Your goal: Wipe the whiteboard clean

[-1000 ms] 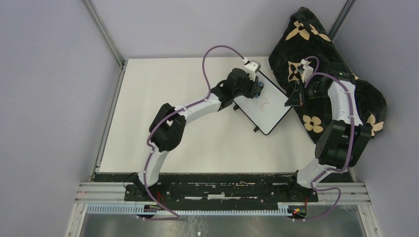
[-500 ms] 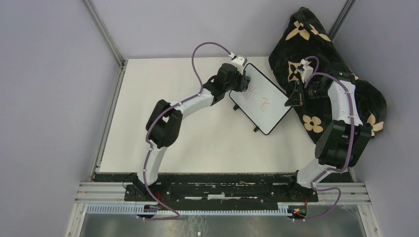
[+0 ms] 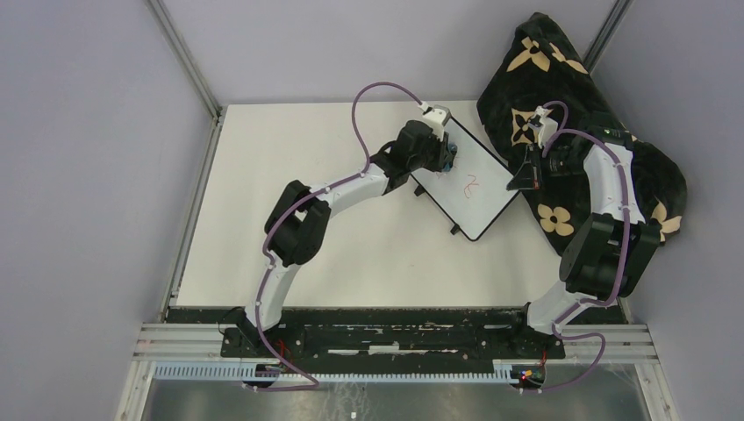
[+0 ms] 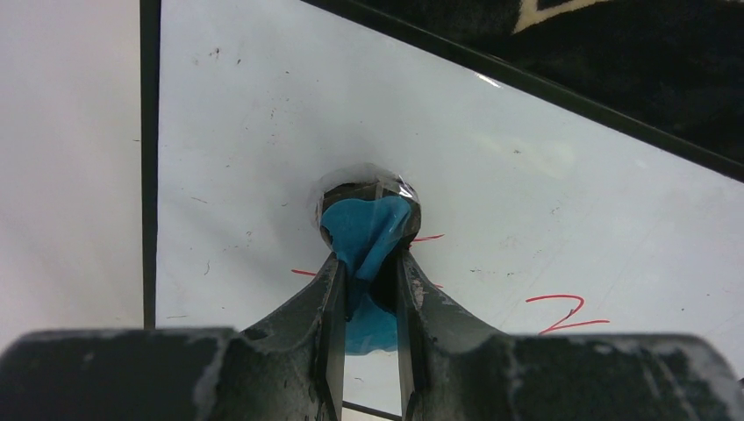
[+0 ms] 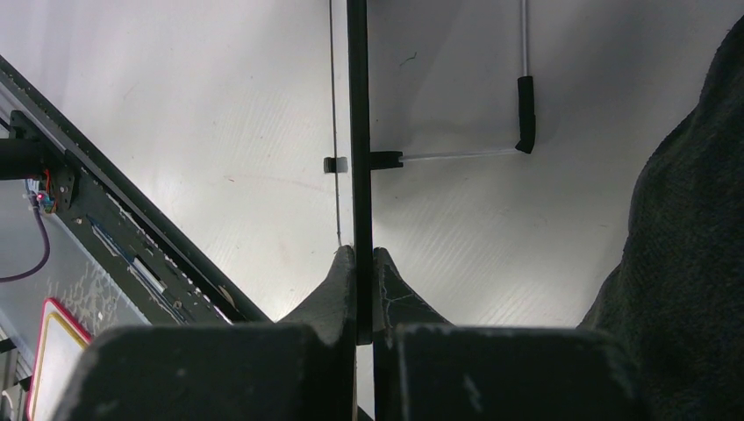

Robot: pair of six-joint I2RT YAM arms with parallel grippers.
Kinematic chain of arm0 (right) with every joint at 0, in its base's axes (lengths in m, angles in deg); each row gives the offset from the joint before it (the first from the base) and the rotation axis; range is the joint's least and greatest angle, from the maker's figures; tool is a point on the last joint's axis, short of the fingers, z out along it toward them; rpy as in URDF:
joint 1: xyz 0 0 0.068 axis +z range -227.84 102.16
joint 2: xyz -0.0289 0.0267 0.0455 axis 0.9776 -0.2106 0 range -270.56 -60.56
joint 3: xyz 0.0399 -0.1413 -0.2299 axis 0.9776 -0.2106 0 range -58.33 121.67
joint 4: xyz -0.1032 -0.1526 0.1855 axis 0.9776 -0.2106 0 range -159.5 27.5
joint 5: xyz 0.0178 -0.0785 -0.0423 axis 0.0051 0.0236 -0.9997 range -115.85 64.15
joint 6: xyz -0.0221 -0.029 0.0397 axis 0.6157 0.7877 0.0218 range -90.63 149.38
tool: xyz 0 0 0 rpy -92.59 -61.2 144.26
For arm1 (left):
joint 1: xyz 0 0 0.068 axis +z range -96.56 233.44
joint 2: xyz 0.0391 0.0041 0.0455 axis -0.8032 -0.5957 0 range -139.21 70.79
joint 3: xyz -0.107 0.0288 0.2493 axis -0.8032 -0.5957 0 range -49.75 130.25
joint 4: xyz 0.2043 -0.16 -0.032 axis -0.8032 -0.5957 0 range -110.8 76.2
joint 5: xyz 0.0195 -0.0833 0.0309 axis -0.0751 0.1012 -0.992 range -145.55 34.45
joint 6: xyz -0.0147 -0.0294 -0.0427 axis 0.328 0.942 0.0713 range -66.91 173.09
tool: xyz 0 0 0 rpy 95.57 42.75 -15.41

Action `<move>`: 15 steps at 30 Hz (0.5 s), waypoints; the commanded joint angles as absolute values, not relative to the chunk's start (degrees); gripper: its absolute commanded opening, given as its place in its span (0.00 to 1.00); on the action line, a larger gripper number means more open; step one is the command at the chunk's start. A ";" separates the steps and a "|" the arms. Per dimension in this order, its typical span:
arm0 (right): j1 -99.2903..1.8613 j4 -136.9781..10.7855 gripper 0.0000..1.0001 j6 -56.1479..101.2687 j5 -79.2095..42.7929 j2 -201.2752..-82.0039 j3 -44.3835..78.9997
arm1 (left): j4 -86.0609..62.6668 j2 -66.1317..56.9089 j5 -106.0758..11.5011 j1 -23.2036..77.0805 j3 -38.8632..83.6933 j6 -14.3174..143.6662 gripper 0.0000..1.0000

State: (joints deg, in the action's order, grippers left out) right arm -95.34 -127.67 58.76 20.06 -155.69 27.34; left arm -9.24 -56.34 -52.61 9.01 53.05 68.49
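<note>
Pinching the whiteboard (image 3: pixel 482 210) edge in my right gripper (image 5: pixel 364 254) to steady it — left gripper (image 4: pixel 368 260) clamps a blue wiper (image 4: pixel 364 228) against its face

The white table (image 3: pixel 270 175) carries a whiteboard (image 3: pixel 481 209) toward its far right, two black feet (image 3: pixel 454 231) along the board's near-left edge, and a black blanket (image 3: pixel 548 79) with tan flowers heaped over the far right corner, just beside the board.
</note>
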 commanded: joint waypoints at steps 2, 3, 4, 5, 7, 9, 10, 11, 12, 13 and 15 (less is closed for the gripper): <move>-94.87 -127.27 0.01 61.08 18.97 -154.51 27.59 | -3.01 -52.09 -48.60 6.31 54.46 72.71 0.03; -94.81 -127.28 0.00 61.07 18.97 -154.51 27.55 | -2.59 -51.86 -48.60 6.30 54.12 72.88 0.03; -94.84 -127.28 0.00 61.08 18.97 -154.58 27.54 | -2.41 -51.75 -48.46 6.26 53.97 73.11 0.03; -94.82 -127.28 0.01 61.07 18.97 -154.61 27.54 | -2.31 -51.73 -48.13 6.25 54.02 73.32 0.03; -94.80 -127.18 0.00 61.09 18.91 -154.62 27.51 | -2.11 -51.57 -47.26 6.05 53.92 74.01 0.03; -94.85 -127.19 0.01 61.10 18.89 -154.73 27.63 | -1.79 -51.05 -47.26 5.53 53.75 73.95 0.03; -94.83 -127.19 0.01 61.04 18.89 -154.71 27.63 | -1.58 -50.74 -47.40 5.24 53.63 73.88 0.03; -94.81 -127.19 0.01 61.04 18.93 -154.71 27.69 | -1.43 -50.43 -47.49 4.96 53.61 73.73 0.03; -94.82 -127.25 0.01 61.04 18.95 -154.69 27.66 | -1.41 -50.27 -47.76 4.78 53.68 73.46 0.03; -94.82 -127.26 0.01 61.05 18.97 -154.69 27.65 | -1.55 -50.27 -48.10 4.75 53.83 73.21 0.03; -94.80 -127.35 0.01 61.15 19.04 -154.72 27.64 | -2.15 -50.80 -49.36 4.81 54.31 72.51 0.03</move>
